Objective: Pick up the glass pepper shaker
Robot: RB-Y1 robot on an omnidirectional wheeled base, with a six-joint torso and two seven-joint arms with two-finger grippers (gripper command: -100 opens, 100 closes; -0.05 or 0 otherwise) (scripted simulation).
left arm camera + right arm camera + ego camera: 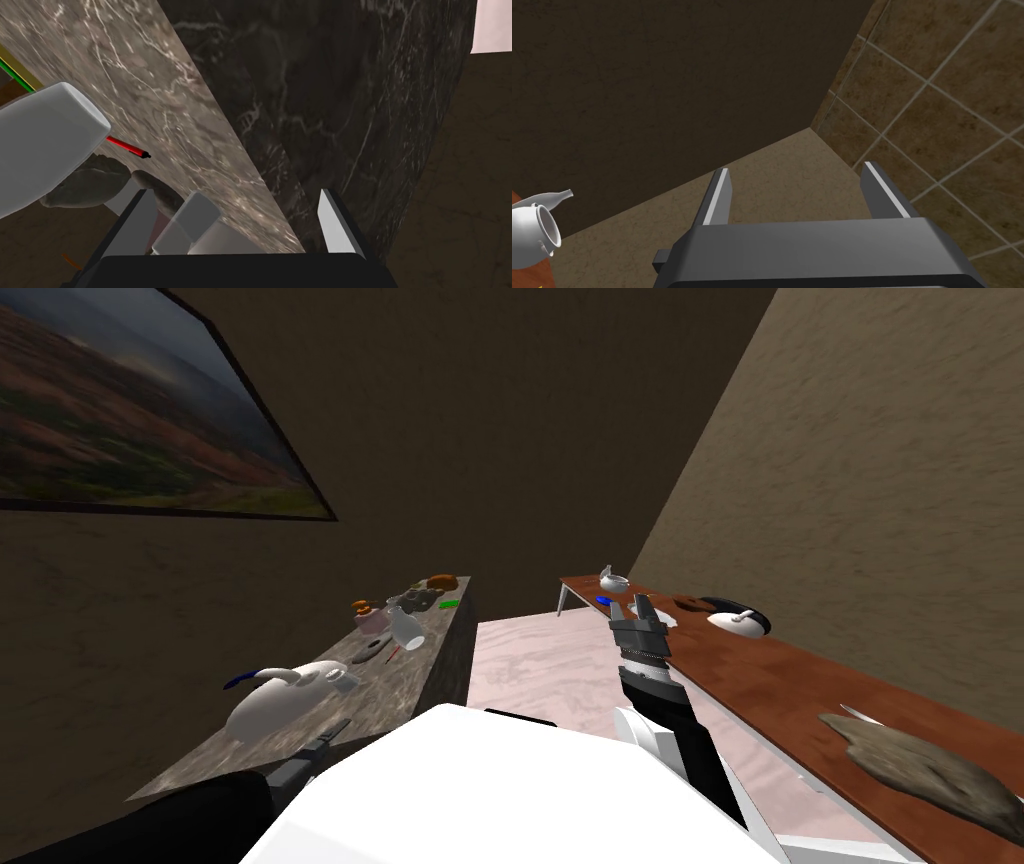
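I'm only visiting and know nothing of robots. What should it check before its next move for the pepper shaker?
1. Target found: ok, the pepper shaker sits on the grey counter.
2. Grip ready: ok, the left gripper has its fingers apart.
3. Within reach: not ok. The left gripper is at the counter's near end, and the shaker lies beyond the white teapot.
4. The pale thing between its fingers: cannot tell what it is.
5. Other arm clear: ok, the right gripper is open, raised by the wooden table.

I'm looking at a grey marble desk (385, 708) sitting lower left, a reddish wooden desk (790, 683) right, pink floor (540, 658) running between.
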